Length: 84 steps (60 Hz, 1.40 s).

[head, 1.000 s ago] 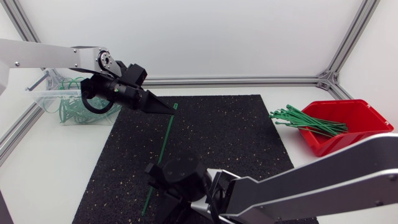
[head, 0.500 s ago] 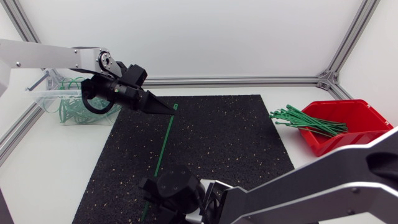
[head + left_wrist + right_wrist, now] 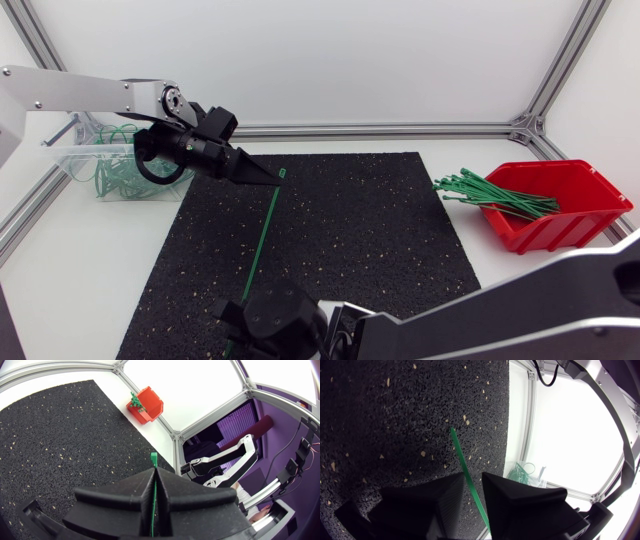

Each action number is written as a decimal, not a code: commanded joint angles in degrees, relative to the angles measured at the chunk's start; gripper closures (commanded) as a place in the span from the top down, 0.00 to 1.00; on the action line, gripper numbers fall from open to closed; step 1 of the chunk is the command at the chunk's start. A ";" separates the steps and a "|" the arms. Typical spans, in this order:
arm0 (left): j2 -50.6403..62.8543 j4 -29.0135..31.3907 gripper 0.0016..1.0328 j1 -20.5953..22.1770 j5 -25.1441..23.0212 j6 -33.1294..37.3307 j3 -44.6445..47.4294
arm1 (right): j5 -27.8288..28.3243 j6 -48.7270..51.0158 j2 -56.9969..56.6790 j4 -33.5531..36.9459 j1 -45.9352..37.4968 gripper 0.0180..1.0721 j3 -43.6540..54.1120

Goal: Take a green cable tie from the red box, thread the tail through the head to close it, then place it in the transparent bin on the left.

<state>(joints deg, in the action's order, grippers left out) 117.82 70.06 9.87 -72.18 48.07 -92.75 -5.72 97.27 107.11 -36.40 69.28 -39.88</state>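
A green cable tie [image 3: 262, 240] stretches over the black mat [image 3: 350, 230], its head at the far end. My left gripper [image 3: 265, 177] is shut on it just behind the head; in the left wrist view the head [image 3: 154, 459] pokes out past the closed fingertips [image 3: 145, 485]. My right gripper [image 3: 240, 318] is at the tail near the mat's front edge. In the right wrist view the tie [image 3: 465, 472] runs between that gripper's [image 3: 472, 476] narrowly open fingers, with gaps on both sides. The red box [image 3: 560, 205] stands at the right, the transparent bin [image 3: 105, 165] at the left.
Several green ties [image 3: 490, 192] stick out of the red box over its left rim. The bin holds several closed green ties [image 3: 120, 175]. Aluminium frame rails [image 3: 380, 128] run along the back of the table and both sides.
My right gripper has slid down the tie toward the front edge, and its fingers have narrowed around the tail. The left gripper has kept its hold and barely moved.
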 commanded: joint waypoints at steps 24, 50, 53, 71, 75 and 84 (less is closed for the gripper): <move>-0.57 0.87 0.03 -0.29 -0.68 2.11 0.38 | 1.06 -5.96 -2.43 1.25 0.42 0.06 0.33; -7.08 -0.45 0.03 -0.20 -0.68 3.78 5.47 | 13.10 -34.26 -4.28 35.26 -6.43 0.06 -19.62; -8.57 -0.89 0.03 -0.20 -0.77 3.69 6.53 | 16.70 -38.12 -3.66 40.89 -8.37 0.06 -22.61; -15.95 -1.42 0.03 0.24 -1.03 2.99 11.19 | 34.10 -51.40 -8.32 64.79 -14.78 0.06 -30.52; -17.01 -1.68 0.03 0.24 -1.21 2.73 11.63 | 37.27 -53.68 -8.76 69.63 -16.45 0.06 -32.28; -19.03 -5.11 0.03 0.68 -1.21 1.85 14.44 | 42.45 -58.43 -9.99 74.11 -18.91 0.06 -32.46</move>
<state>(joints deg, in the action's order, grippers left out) 100.09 65.54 10.00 -72.82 49.95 -80.49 35.57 42.24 98.32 35.92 51.09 -72.25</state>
